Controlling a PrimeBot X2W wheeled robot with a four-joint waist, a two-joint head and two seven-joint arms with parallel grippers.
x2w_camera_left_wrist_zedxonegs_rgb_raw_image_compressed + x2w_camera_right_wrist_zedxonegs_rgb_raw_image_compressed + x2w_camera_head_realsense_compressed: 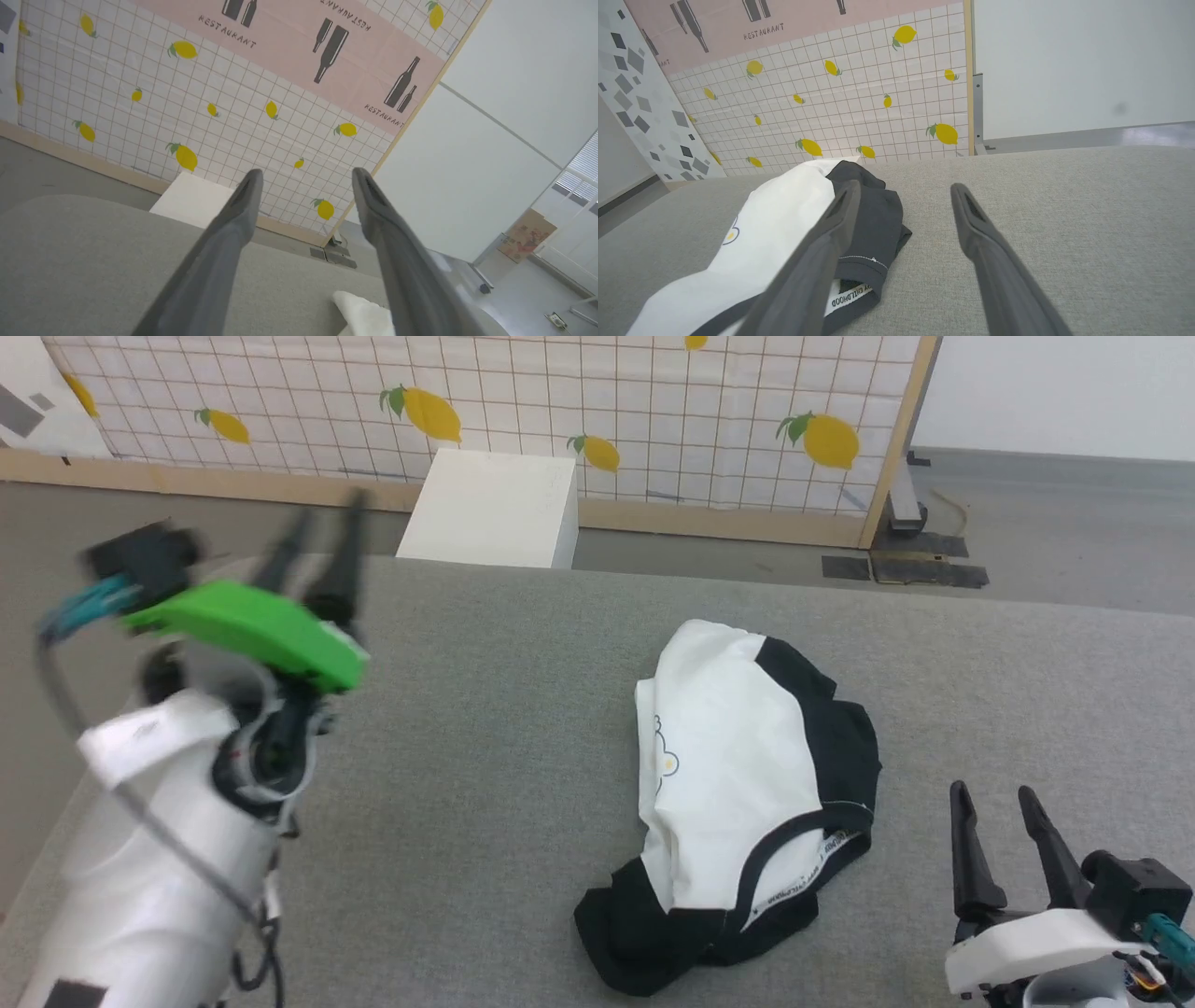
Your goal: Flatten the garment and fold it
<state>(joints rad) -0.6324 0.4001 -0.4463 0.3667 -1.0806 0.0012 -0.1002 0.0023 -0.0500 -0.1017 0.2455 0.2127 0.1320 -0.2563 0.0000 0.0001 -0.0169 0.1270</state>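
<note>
The garment [738, 784], a white T-shirt with black sleeves and black neck trim, lies bunched and partly doubled over on the grey table [485, 784], neck end toward me. My left gripper [322, 537] is raised high at the left, blurred, well clear of the shirt, with open, empty fingers [243, 205]. A white corner of the garment [362, 315] shows low between them. My right gripper [994, 798] stands open near the front right, just right of the shirt, touching nothing. In the right wrist view the garment [775, 238] lies left of the spread gripper [901, 189].
A white box [495, 509] stands on the floor behind the table, before a lemon-patterned partition [523, 401]. The table's far edge runs just behind the shirt, and its left edge slants down at the lower left. Dark floor plates [920, 569] lie at the partition's foot.
</note>
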